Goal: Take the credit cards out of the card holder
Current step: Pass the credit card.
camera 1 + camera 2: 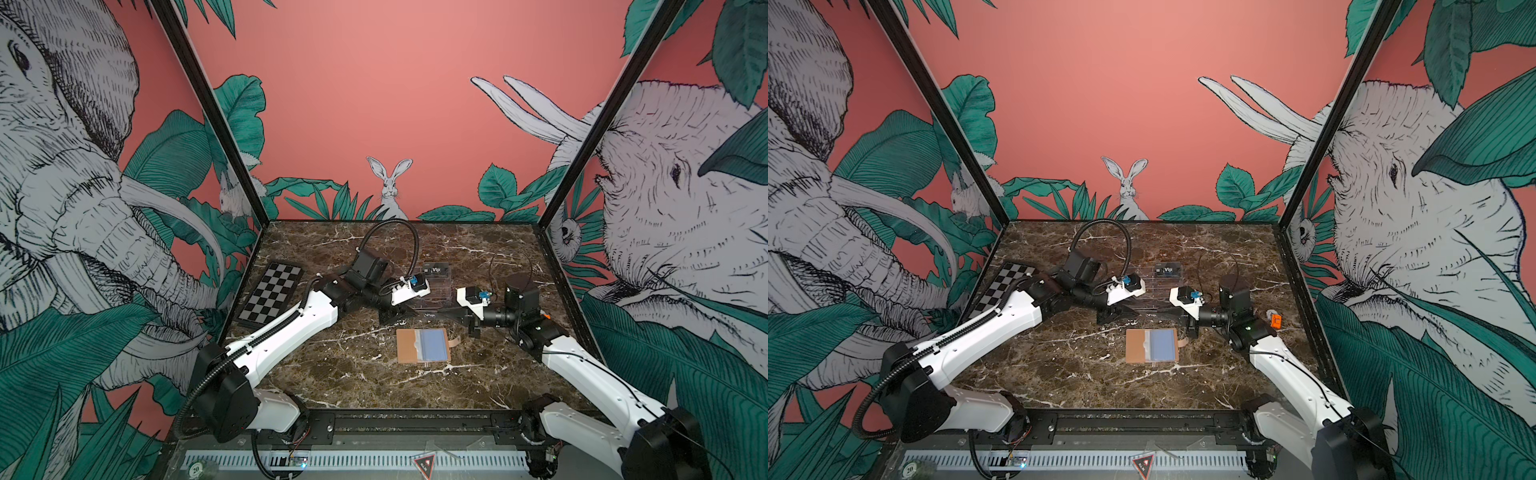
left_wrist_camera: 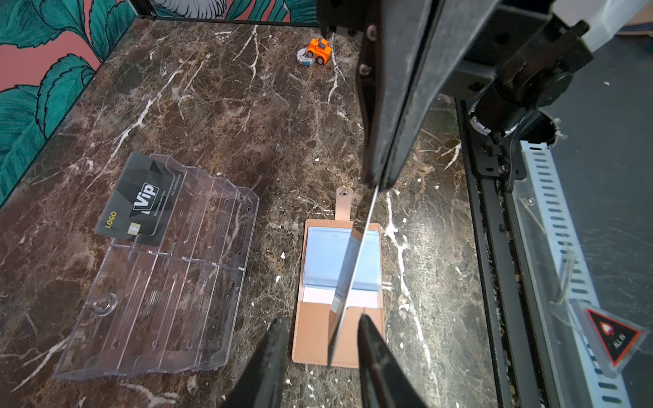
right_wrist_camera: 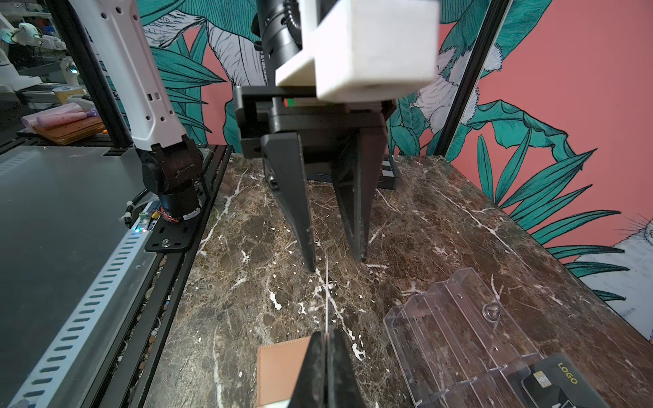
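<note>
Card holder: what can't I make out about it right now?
- Left wrist view: the held credit card, edge-on, crosses the sleeves of the card holder; whether cards remain is unclear.
- Right wrist view: the right gripper and the frame edge hide most of it.
- Top views: sleeve contents too small.

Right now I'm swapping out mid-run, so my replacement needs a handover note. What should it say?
Right tool: shut on a Vip card, held edge-on off the table.
Left tool: open, fingers either side of that card's free end.
Card holder: lying open, snap tab out.
Done: another Vip card stands in the clear acrylic stand.
Left: pass over or stow the held card. Whether the sleeves hold more, I cannot tell.
</note>
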`<state>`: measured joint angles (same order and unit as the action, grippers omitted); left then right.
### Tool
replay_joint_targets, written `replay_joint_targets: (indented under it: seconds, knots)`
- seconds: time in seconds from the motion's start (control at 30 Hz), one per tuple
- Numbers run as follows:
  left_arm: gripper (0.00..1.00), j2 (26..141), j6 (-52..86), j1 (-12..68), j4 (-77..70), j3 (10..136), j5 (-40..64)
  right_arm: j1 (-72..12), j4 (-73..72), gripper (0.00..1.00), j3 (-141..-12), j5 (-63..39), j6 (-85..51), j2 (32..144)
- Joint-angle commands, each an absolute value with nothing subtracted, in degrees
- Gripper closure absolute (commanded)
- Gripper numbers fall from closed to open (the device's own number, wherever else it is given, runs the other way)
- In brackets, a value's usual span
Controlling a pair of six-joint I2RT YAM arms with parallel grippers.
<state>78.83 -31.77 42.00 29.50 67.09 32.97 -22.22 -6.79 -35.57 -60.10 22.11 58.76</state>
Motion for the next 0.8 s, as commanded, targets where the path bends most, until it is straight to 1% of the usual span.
replay_joint_targets:
  seconds: [0.0, 0.23, 0.5, 0.57, 0.63, 0.77]
  knots:
    - [0.69, 78.13, -33.4, 42.09, 29.12, 66.58, 36.3, -22.02, -7.11, 1.0, -36.89, -61.33, 22.15, 58.19]
    - [0.8, 78.74, -33.69, 42.1, 29.6, 66.53, 36.78, -22.04, -7.12, 1.0, -36.88, -61.27, 22.16, 58.01]
    - [0.85, 80.05, -33.7, 42.1, 29.79, 66.62, 36.66, -22.01, -7.17, 1.0, -36.75, -61.06, 21.91, 58.19]
    - [0.88, 80.48, -33.57, 42.09, 30.03, 66.77, 36.6, -22.05, -7.33, 1.0, -36.81, -61.06, 21.78, 58.27]
    - [0.94, 80.9, -33.78, 42.07, 30.23, 67.06, 36.37, -22.06, -7.56, 1.0, -36.74, -61.01, 21.67, 58.38]
    - [0.99, 80.88, -34.2, 42.04, 30.31, 67.34, 35.36, -22.06, -7.32, 1.0, -36.82, -60.99, 21.62, 58.69]
